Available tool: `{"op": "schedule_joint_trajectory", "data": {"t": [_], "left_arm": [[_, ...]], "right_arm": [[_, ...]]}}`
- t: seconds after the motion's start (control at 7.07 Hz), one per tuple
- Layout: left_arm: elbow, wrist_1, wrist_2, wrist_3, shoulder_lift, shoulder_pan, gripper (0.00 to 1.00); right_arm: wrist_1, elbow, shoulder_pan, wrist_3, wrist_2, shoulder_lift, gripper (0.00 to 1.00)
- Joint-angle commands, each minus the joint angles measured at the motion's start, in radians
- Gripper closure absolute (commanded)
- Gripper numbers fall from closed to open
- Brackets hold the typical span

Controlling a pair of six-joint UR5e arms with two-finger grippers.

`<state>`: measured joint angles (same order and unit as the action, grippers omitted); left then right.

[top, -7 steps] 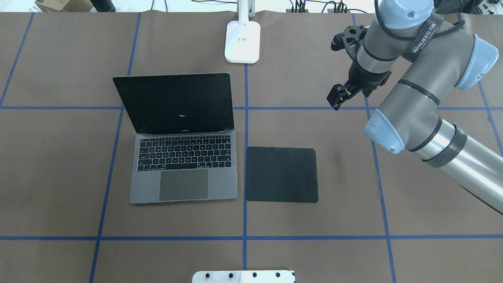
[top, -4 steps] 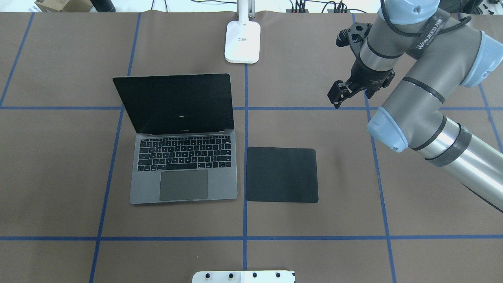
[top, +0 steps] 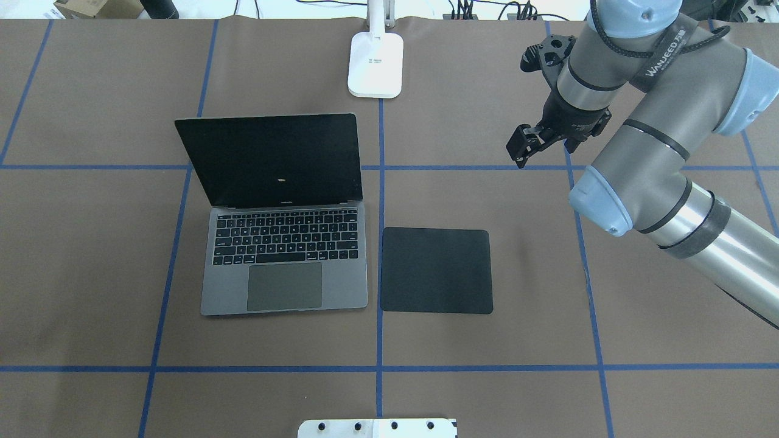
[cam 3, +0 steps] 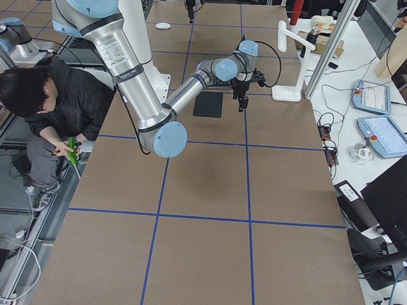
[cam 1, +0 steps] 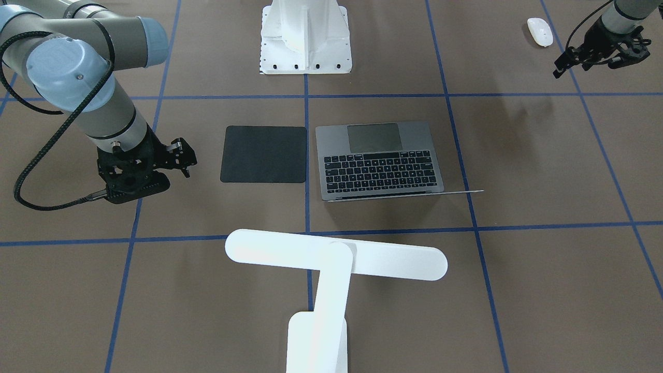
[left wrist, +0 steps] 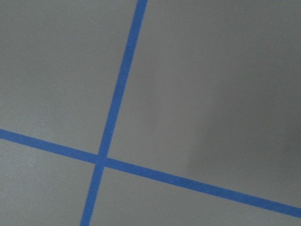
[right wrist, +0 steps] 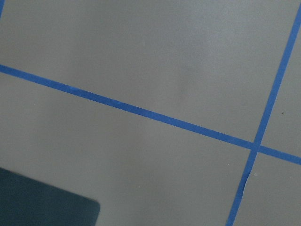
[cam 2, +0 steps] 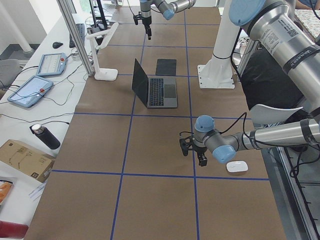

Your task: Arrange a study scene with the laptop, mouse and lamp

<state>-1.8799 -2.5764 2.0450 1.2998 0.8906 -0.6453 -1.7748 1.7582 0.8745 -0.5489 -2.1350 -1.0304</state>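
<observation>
Brown table (cam 1: 538, 155): mouse (cam 1: 539, 24) near left gripper (cam 1: 590, 58), not touching; jaws spread.

Robotics lab: teach pendants (cam 3: 385, 135), blue-taped table (top: 91, 243) (operator (cam 3: 48, 108) seated beside it)

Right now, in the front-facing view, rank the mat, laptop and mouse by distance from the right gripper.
1. black mat: right beside the right gripper, on its table-centre side.
2. laptop: beyond the mat, across the centre tape line.
3. mouse: far corner on the robot's left side, near its base.
</observation>
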Motion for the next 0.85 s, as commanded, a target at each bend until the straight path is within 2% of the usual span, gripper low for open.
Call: {"op": "schedule_joint_trajectory", "data": {"t": [0.0,0.28,0.71], "left_arm": [[0.002,-0.048,-0.017,0.044,-0.024,0.096,0.00],[0.013,-0.144,-0.020,0.061,-0.109,0.144,0.00],[0.034,-0.151,-0.020,0.073,-0.118,0.173,0.00]], "right_arm": [[0.002,0.000,0.000,-0.003,0.000,-0.002,0.01],[0.002,0.006,-0.002,-0.032,0.000,-0.002,0.01],[0.003,0.026,-0.009,-0.074,-0.002,0.000,0.01]]}}
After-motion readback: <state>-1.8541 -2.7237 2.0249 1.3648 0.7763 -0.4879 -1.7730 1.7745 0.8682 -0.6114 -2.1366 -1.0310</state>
